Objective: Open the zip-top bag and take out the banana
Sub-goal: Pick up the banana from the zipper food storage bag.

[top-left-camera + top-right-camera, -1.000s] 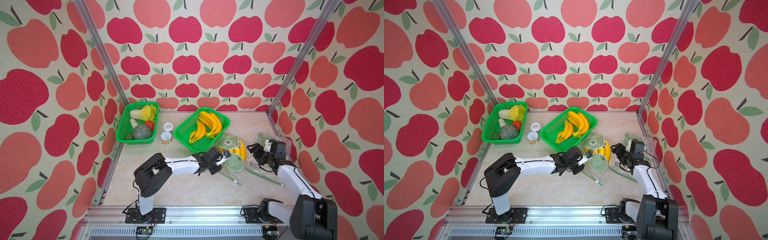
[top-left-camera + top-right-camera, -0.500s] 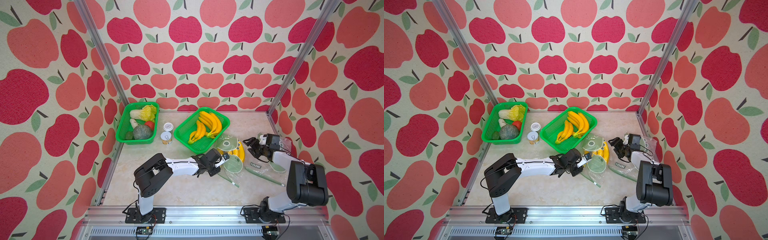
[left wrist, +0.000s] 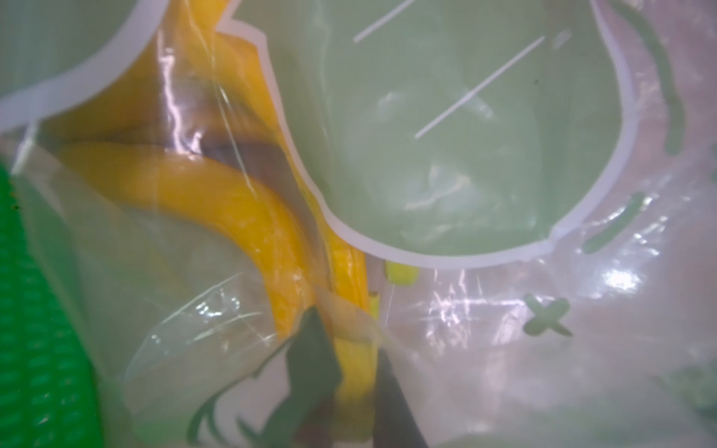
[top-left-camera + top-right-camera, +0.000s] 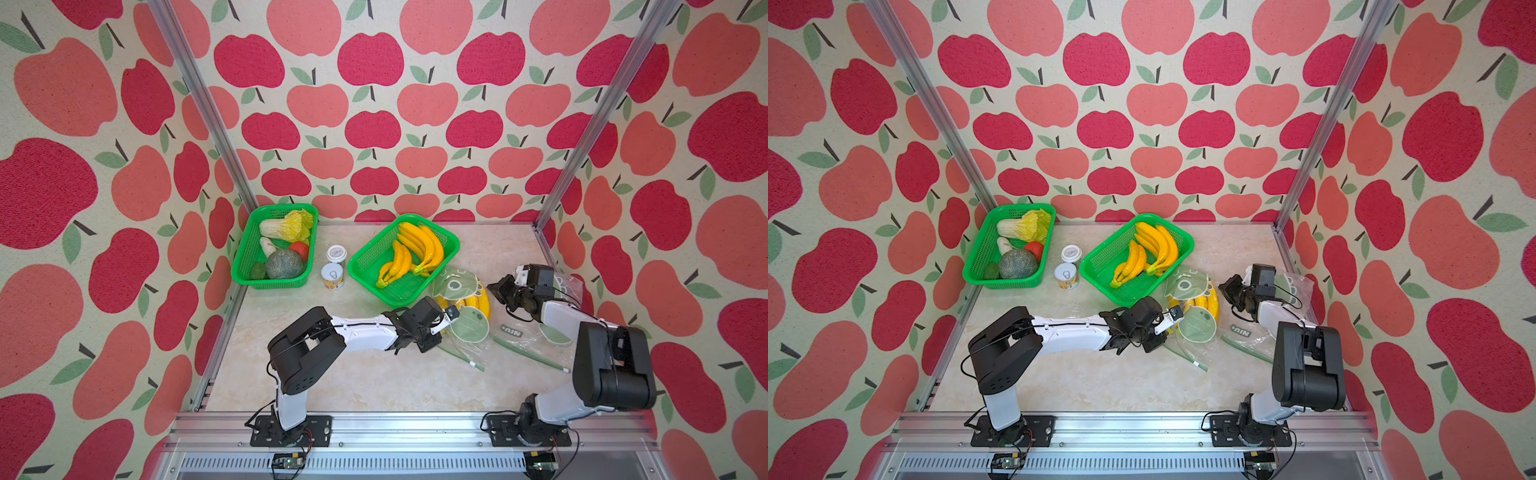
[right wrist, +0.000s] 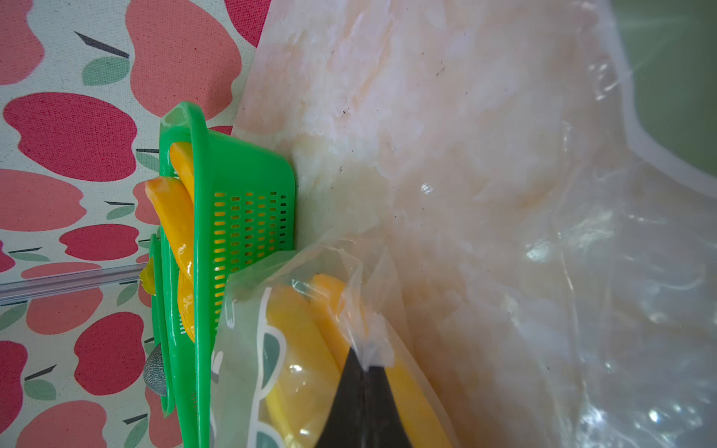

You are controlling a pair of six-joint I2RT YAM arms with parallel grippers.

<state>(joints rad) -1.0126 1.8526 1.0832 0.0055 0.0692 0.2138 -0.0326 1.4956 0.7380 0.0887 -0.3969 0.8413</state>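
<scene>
Though within clear bag (image 4: 468, 329), yellow banana (image 4: 484, 301)

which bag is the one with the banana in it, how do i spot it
Find the green basket of loose bananas near the back of the table. The zip-top bag lies off its near right corner, between the left gripper and the right gripper. Unlike the flat empty bag to its right, it bulges with a yellow banana bunch behind pale green prints.

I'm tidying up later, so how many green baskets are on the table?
2. The vegetable basket sits in the back left corner; the banana basket stands farther right, mid-table. Nothing suggests a hidden one.
</scene>
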